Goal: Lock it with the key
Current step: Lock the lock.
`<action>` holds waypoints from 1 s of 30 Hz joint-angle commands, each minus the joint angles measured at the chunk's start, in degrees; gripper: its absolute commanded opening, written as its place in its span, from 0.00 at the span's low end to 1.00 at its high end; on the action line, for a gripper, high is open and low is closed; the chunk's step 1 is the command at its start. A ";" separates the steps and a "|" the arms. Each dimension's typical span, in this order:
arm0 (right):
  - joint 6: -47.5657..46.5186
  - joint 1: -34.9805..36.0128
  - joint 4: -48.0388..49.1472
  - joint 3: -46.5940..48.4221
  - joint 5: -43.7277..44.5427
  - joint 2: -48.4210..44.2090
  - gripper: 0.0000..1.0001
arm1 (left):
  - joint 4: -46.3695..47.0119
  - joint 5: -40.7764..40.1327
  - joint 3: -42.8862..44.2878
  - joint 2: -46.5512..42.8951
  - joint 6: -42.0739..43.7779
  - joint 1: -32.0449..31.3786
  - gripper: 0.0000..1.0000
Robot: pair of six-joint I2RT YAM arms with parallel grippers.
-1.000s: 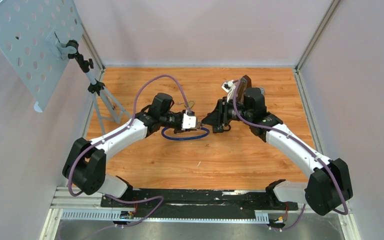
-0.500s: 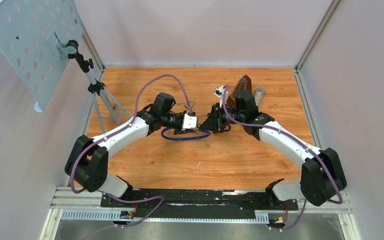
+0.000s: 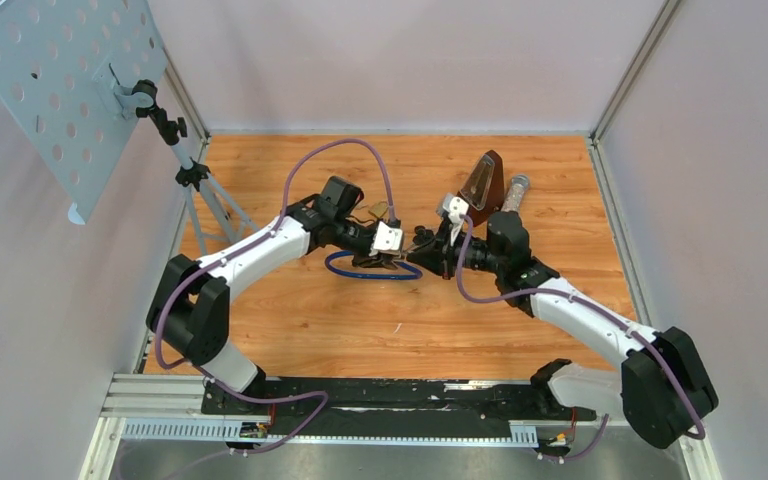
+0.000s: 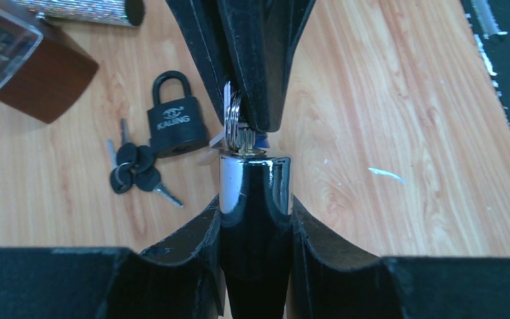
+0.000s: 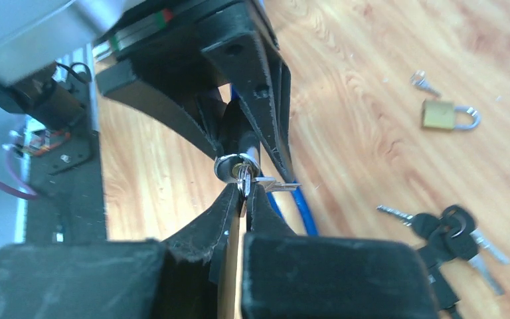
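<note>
Left gripper (image 4: 255,209): clamped round the barrel of the cable lock (image 4: 255,179), held above the table (image 3: 310,330).
Cable lock: its blue cable (image 3: 360,272) loops on the wood beneath the barrel.
Key (image 5: 244,178): at the cable lock's chrome end, key ring beside it; depth hidden.
Right gripper (image 5: 242,199): pinched tight on the key, facing the cable lock.
Metronome (image 3: 485,180): behind and right of the cable lock.

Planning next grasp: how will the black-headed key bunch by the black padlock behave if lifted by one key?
Likely floppy: the key bunch is separate keys joined at the heads, so the others would probably dangle. It lies flat on the table, so pushed it should slide and splay, not roll.
</note>
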 commanded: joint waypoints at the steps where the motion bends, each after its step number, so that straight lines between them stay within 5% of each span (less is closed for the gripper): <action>1: -15.87 0.52 19.35 -6.19 -1.60 -2.75 0.00 | -15.00 -1.03 2.97 3.63 3.71 1.00 0.00; 8: -38.57 5.39 18.52 -5.65 4.49 -2.75 0.00 | -23.36 0.01 7.36 7.70 7.23 1.05 0.00; 17: -54.49 8.85 14.98 -4.50 10.64 -4.20 0.00 | -25.78 -0.85 9.32 9.28 7.52 1.00 0.00; 30: -56.68 9.36 3.70 -3.41 12.31 -9.64 0.00 | -27.74 -2.91 10.95 11.09 6.80 0.99 0.00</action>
